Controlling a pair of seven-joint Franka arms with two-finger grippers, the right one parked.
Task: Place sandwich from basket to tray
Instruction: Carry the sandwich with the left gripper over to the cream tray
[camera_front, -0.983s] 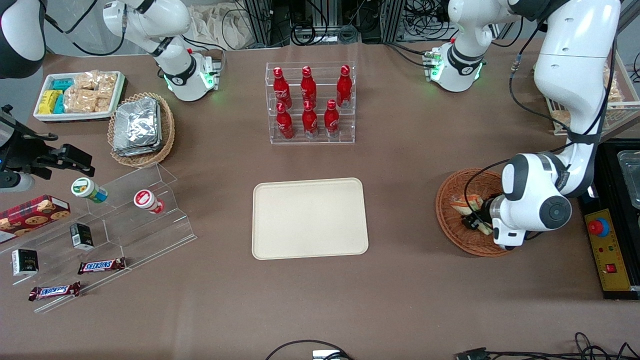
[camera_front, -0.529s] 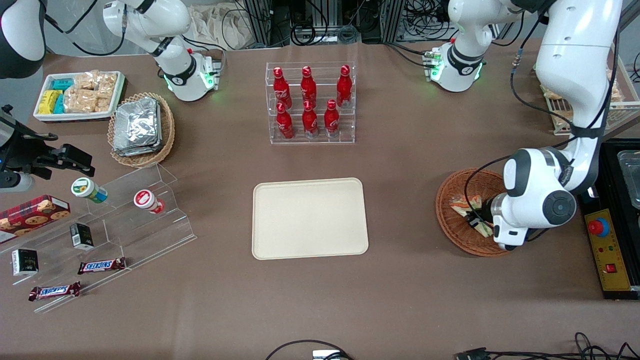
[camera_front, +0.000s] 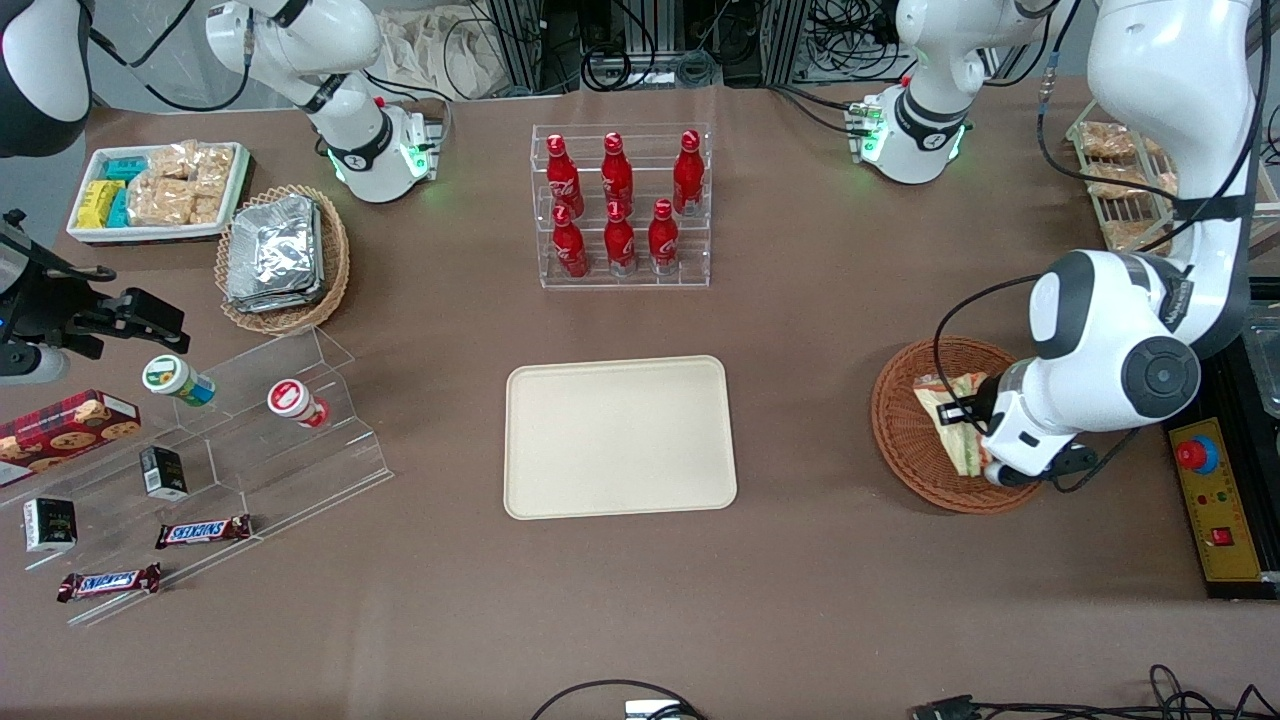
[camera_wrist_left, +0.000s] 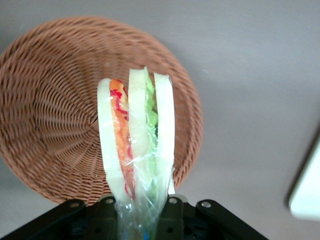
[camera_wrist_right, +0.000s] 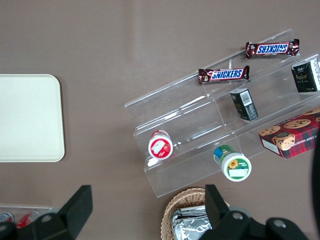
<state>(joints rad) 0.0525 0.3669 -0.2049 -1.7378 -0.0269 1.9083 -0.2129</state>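
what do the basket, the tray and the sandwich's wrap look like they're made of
Basket: woven wicker, reddish-brown, matte, its weave visible. Tray: probably plastic, smooth cream surface, moulded rim. Sandwich, held above the basket by the left gripper: thin clear film, glossy and creased.

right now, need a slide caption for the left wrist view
Gripper shut on the clear-wrapped triangular sandwich, lifted above the round reddish-brown wicker basket.
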